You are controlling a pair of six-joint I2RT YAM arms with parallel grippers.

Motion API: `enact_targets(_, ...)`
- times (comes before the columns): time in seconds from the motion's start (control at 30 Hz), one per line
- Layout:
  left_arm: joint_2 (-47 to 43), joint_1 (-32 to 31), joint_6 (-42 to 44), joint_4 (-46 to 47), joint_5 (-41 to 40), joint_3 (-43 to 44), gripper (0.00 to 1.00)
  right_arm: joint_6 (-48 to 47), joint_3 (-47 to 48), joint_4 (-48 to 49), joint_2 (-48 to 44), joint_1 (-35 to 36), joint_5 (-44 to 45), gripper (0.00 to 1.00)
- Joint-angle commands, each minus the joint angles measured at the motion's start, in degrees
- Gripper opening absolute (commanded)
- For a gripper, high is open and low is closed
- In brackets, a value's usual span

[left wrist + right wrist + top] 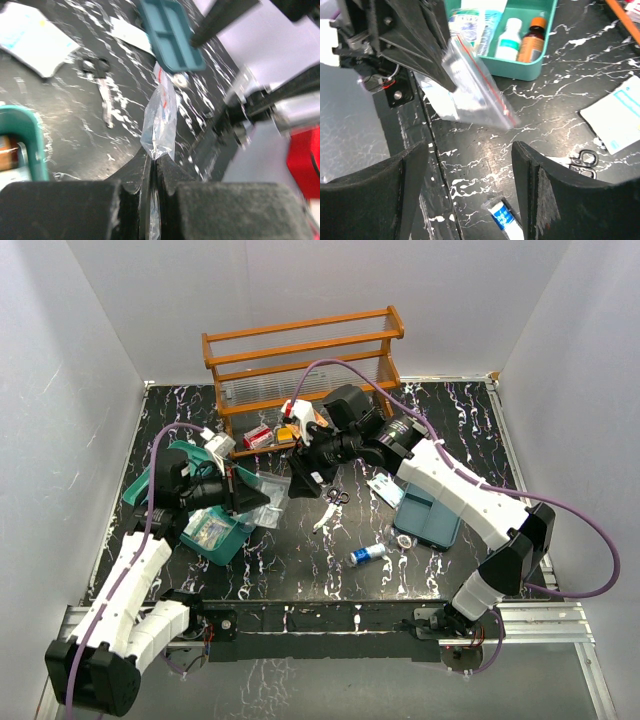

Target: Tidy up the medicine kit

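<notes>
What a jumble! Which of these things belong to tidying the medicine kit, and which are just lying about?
In the job: medicine kit, clear zip bag pinched by the left gripper, open right gripper.
Lying about: scissors, small tube, blue-grey tray, wooden rack.

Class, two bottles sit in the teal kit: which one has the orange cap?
The brown bottle, nearest the medicine kit corner; the white bottle beside it has a white cap.
</notes>
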Motion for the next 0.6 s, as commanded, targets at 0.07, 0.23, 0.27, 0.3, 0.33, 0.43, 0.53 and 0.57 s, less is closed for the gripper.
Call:
enact_targets(0.07, -4.6, 0.1, -13.4, -5.3, -30.2, 3.5, 0.00, 6.7, -0.5, 8.4, -1.9, -0.4, 4.6, 0.63)
enact_targets(0.23, -3.6, 0.2, -21.7, -16.8, -49.8, 8.9, 0.00, 16.1, -5.1, 16.4, -1.4, -0.4, 6.3, 0.60)
enact_targets(0.27, -3.7, 0.1, -24.1, -18.7, -52.8, 9.5, 0.00, 17.6, -6.3, 17.6, -1.5, -0.4, 8.5, 0.59)
enact_targets(0.3, -4.0, 0.1, -26.1, -20.1, -54.9, 9.7, 0.00, 19.2, -7.5, 18.5, -1.8, -0.4, 11.9, 0.59)
enact_targets(0.33, -4.5, 0.2, -28.2, -21.6, -57.6, 9.7, 0.00, 20.1, -8.5, 19.2, -2.0, -0.5, 13.5, 0.59)
enact_targets(0.43, -5.5, 0.2, -37.8, -28.5, -65.5, 9.5, 0.00, 20.8, -11.7, 21.0, -2.9, -0.5, 15.5, 0.59)
enact_targets(0.53, -5.9, 0.1, -45.3, -33.7, -68.7, 8.3, 0.00, 20.8, -14.2, 22.1, -3.6, -0.5, 17.4, 0.59)
enact_targets(0.57, -5.9, 0.1, -46.9, -34.7, -69.4, 7.8, 0.00, 20.6, -14.6, 22.2, -3.7, -0.5, 17.8, 0.59)
